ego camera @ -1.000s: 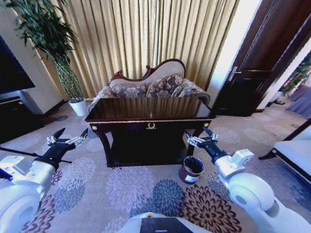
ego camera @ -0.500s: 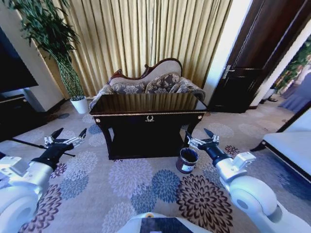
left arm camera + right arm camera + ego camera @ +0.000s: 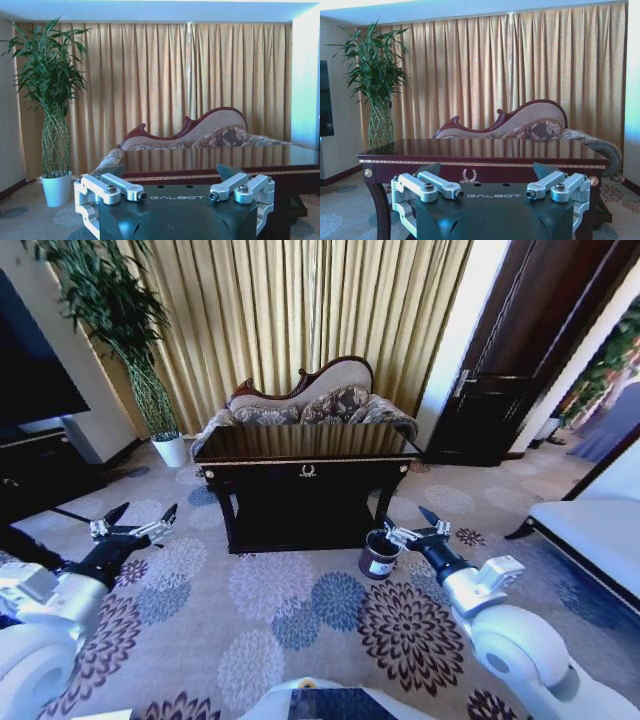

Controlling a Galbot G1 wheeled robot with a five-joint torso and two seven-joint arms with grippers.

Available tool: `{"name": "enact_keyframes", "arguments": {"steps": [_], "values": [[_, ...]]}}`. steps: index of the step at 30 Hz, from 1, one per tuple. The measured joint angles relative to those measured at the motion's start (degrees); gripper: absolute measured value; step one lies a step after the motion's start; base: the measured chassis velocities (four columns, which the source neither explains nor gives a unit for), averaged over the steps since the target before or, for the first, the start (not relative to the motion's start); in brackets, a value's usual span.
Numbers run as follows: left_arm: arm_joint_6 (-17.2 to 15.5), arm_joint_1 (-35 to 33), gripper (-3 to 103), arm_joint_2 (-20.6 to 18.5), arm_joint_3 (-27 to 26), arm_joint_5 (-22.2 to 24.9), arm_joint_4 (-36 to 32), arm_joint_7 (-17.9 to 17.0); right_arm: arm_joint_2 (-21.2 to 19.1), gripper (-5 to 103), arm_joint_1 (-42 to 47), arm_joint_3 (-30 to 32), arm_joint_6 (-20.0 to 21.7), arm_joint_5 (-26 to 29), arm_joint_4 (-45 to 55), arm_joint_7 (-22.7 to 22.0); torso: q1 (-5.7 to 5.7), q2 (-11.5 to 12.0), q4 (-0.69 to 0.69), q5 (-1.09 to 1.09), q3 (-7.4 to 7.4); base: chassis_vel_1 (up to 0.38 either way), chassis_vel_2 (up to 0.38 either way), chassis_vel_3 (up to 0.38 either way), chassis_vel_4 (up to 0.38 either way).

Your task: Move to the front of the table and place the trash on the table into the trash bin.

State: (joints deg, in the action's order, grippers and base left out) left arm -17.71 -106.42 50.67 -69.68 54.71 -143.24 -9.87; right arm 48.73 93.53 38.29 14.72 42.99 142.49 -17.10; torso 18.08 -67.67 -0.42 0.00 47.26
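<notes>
Both arms reach forward with the left held higher than the right, one on each side of the robot's body. The left arm runs in from 8 o'clock of the head view, its white forearm narrowing to a dark wrist. The left gripper (image 3: 133, 519) has its fingers spread wide, holding nothing. The right arm comes in from 4 o'clock. The right gripper (image 3: 421, 525) is likewise spread and empty, its silver fingers (image 3: 559, 185) well apart.
</notes>
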Motion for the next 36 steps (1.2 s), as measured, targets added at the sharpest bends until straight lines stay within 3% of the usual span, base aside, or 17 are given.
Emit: {"name": "enact_keyframes", "arguments": {"steps": [17,36], "values": [[0.9,0.0,100,0.0,-0.4,0.0,0.0,0.0,0.8,100,1.3,0.3,-1.6,-1.8,0.2,0.0,-0.01,0.0,-0.02,0.00,0.00,0.182,-0.161,-0.172,0.156],[1.5,0.5,100,1.1,-0.2,-0.3,0.0,-0.1,1.0,100,2.6,0.9,-1.9,-2.2,0.7,-0.2,0.01,0.0,-0.01,-0.01,0.00,0.009,-0.004,-0.014,0.004]]}}
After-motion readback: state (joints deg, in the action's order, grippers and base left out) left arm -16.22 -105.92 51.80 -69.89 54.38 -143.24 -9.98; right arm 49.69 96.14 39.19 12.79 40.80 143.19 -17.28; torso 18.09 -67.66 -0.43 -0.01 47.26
